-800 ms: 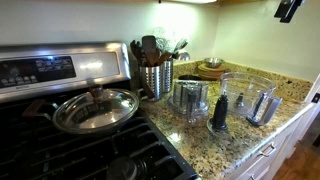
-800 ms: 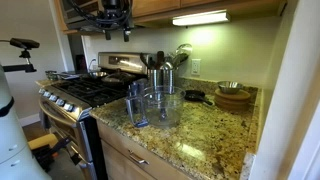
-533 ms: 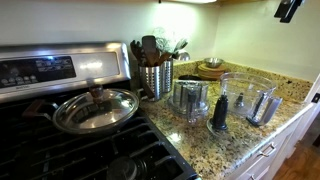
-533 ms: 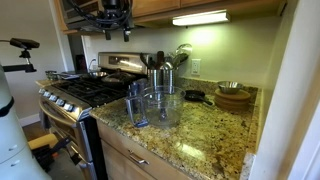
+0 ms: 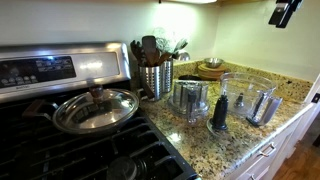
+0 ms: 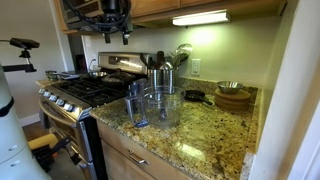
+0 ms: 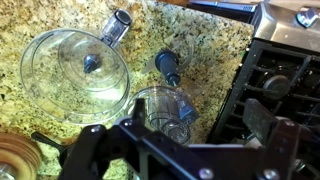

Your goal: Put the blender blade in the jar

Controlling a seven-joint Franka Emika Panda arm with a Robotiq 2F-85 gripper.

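Blender blade (image 5: pixel 219 112) stands upright on the speckled granite counter (image 5: pixel 200 142), outside the jar (image 5: pixel 250 95) and just beside its wall, on the side toward the stove. Largest in the scene is the stove (image 5: pixel 60 135), a short way from the jar on the counter, with a steel pan under a glass lid (image 5: pixel 95 110) on its burners. The jar itself is wide and clear, with its grey handle (image 5: pixel 262 106) on the side near the blade; in the wrist view the jar (image 7: pixel 75 70) shows a central post and nothing else inside, and the blade (image 7: pixel 167 65) is seen from above, near the jar's rim. A steel utensil holder (image 5: pixel 155 78) full of dark tools stands behind the jar, toward the stove. A silvery ribbed cylinder (image 5: pixel 190 98) sits near the jar, just beyond the blade. Stacked wooden bowls (image 5: pixel 211 68) rest behind the jar, by the wall. The gripper (image 7: pixel 180 150) hangs high above the jar, well clear of it, its fingers spread wide and holding nothing; in an exterior view the gripper (image 5: pixel 288 10) shows only as a dark shape in the top corner.
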